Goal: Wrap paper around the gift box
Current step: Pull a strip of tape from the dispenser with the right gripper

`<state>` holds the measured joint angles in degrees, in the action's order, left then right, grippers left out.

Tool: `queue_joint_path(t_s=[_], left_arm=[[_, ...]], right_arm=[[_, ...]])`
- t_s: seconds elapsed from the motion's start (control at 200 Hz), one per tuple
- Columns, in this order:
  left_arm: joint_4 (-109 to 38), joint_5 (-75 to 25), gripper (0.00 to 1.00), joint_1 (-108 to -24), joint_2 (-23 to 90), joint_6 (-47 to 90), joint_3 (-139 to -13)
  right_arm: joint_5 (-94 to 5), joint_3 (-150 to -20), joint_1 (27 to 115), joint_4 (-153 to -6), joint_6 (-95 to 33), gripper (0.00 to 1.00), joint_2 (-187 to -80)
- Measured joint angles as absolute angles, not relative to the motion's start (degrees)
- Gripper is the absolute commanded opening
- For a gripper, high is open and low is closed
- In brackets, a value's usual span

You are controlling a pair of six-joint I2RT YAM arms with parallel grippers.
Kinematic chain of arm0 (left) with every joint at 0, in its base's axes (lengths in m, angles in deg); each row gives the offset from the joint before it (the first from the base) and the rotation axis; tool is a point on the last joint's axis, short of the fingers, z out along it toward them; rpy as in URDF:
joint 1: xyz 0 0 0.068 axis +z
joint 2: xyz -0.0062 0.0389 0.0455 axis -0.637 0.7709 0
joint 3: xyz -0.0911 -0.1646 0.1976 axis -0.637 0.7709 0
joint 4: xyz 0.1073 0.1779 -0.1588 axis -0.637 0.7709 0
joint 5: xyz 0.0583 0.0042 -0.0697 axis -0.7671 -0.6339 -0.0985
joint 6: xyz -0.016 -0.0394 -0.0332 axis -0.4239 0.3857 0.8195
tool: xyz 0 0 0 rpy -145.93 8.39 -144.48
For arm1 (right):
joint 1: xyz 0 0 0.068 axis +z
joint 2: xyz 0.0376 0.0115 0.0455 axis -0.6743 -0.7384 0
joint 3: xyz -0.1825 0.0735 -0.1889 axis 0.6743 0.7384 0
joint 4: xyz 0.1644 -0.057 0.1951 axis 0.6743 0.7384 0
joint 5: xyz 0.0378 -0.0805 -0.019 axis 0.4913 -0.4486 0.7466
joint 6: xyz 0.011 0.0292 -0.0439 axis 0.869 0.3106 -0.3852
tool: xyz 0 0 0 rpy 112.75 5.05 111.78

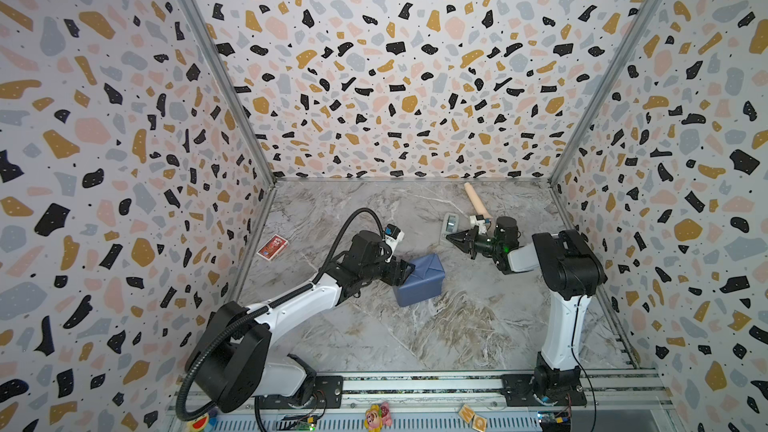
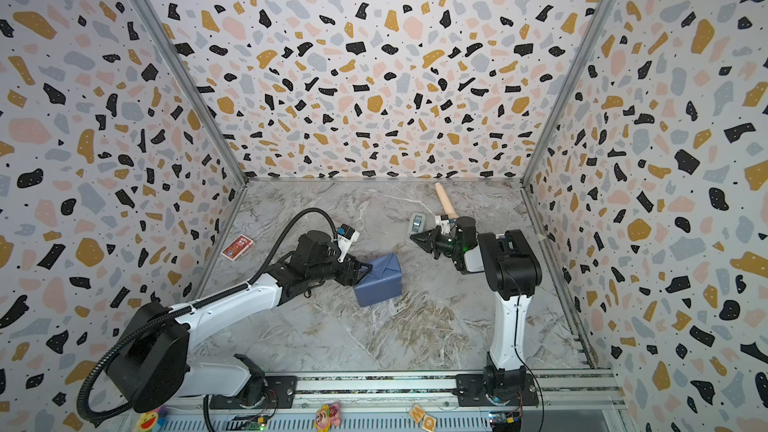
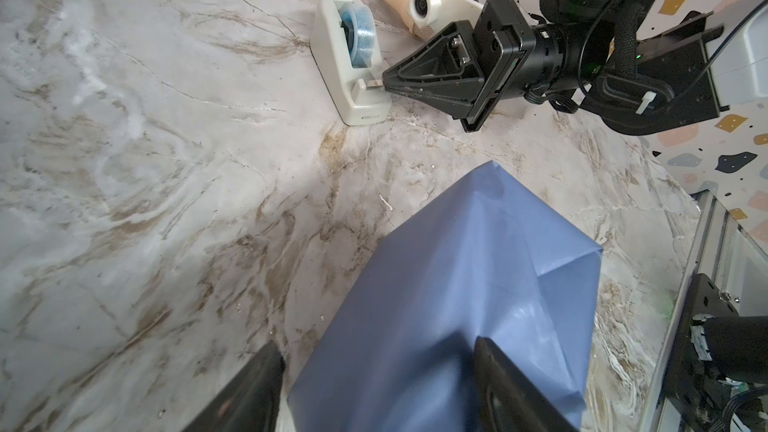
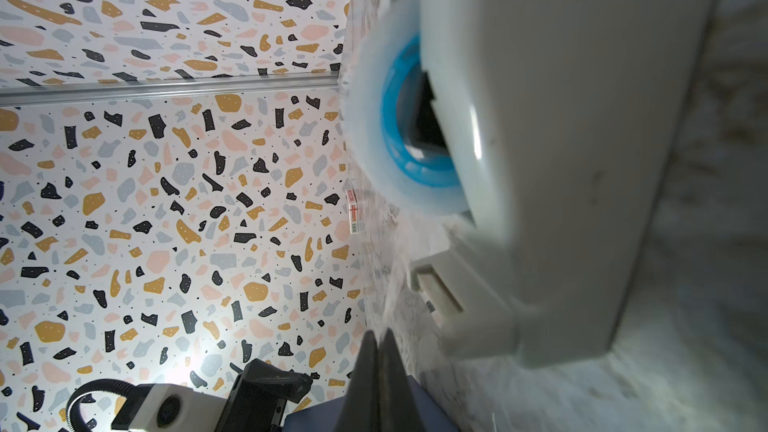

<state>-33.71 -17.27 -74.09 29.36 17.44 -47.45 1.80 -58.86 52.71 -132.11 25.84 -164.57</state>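
The gift box is hidden inside the blue paper (image 1: 419, 280) (image 2: 380, 280), which is folded round it into a parcel in the middle of the marble table. My left gripper (image 1: 409, 270) (image 2: 365, 270) straddles the parcel's left end. In the left wrist view its fingers sit wide apart on either side of the paper (image 3: 457, 284), one pressing into it. My right gripper (image 1: 449, 238) (image 2: 412, 238) is shut, with its tips at the cutter end of the grey tape dispenser (image 1: 449, 224) (image 3: 349, 64). Whether tape is pinched cannot be seen.
A red card pack (image 1: 272, 247) lies near the left wall. A wooden roller (image 1: 476, 200) lies at the back, behind the dispenser. Patterned walls close off three sides. The arms' mounting rail (image 1: 415, 384) runs along the front edge.
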Motion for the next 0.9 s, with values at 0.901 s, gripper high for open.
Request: queue_joint_path(t_s=[0.901], left_arm=[[-33.2,-17.0,0.72,-74.1,29.1,17.4,-47.4]], right_arm=[[-5.9,-59.1,53.7,-119.1,10.6,0.0,-163.8]])
